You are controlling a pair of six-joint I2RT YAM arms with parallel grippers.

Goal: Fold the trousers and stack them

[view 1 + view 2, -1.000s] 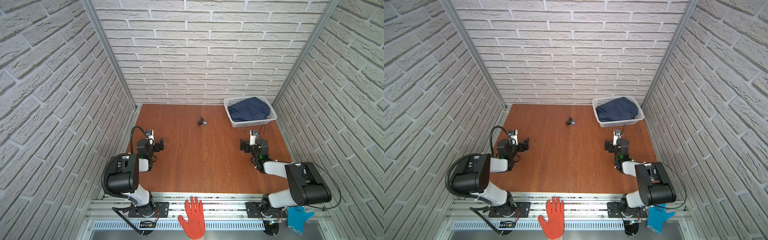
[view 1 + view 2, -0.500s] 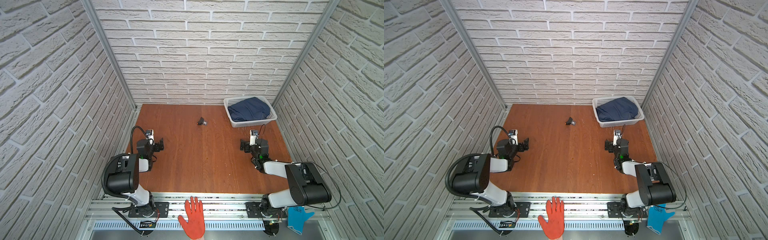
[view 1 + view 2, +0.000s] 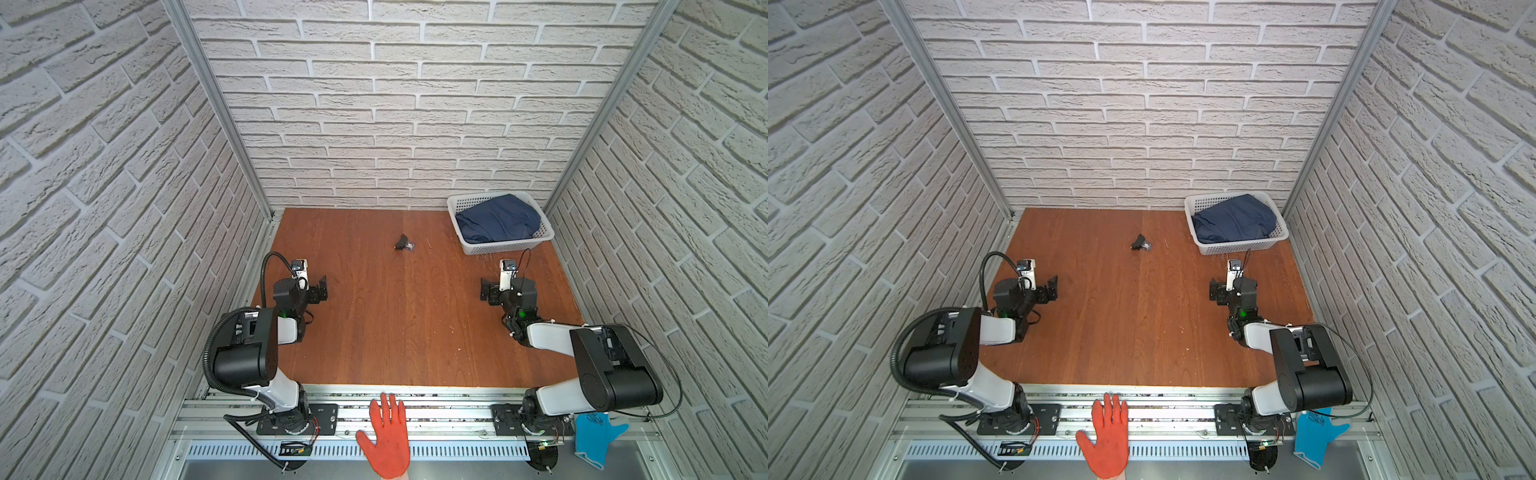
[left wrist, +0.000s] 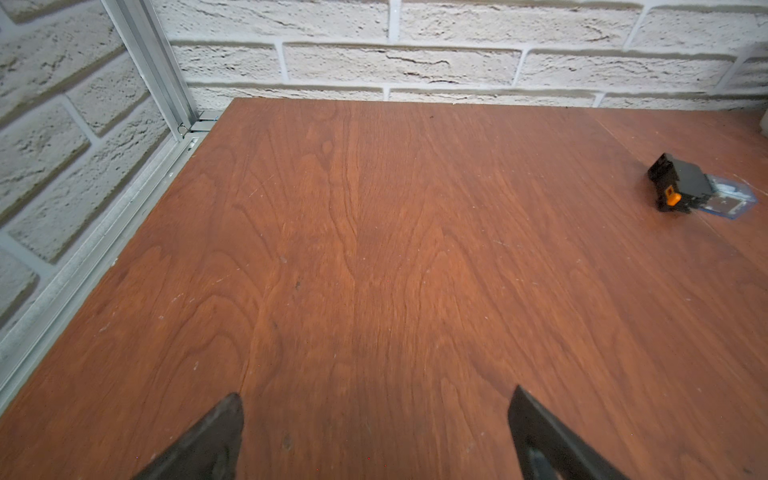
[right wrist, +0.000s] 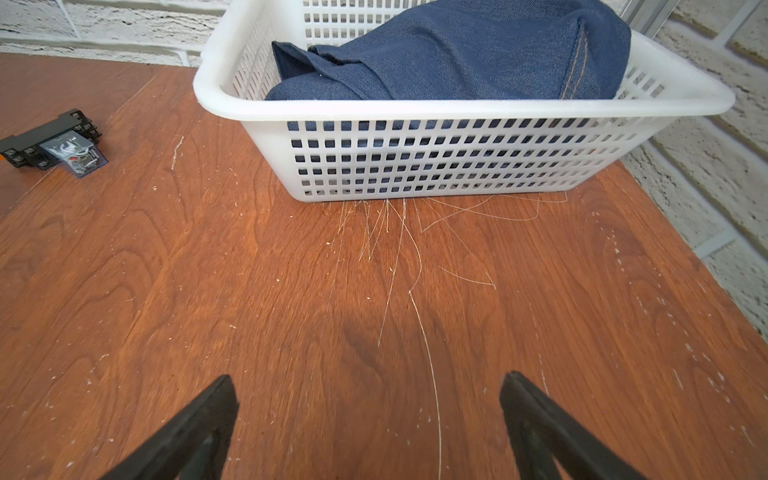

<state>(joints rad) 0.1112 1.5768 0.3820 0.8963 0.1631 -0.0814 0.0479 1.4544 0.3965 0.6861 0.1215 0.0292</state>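
The jeans (image 5: 457, 54) lie bunched in the white plastic basket (image 5: 415, 109) at the far right corner of the worktop (image 5: 208, 291), heaped above its rim. Denim is soft but weighty, so it should sag and drag; the orange-stitched seam (image 5: 577, 50) on top looks a firm place to pinch. The right pincer (image 5: 368, 378), jaws wide apart and empty, faces the basket from near, not touching. The left pincer (image 4: 376, 392), likewise spread and empty, sits well apart from the jeans

No text can be read anywhere.
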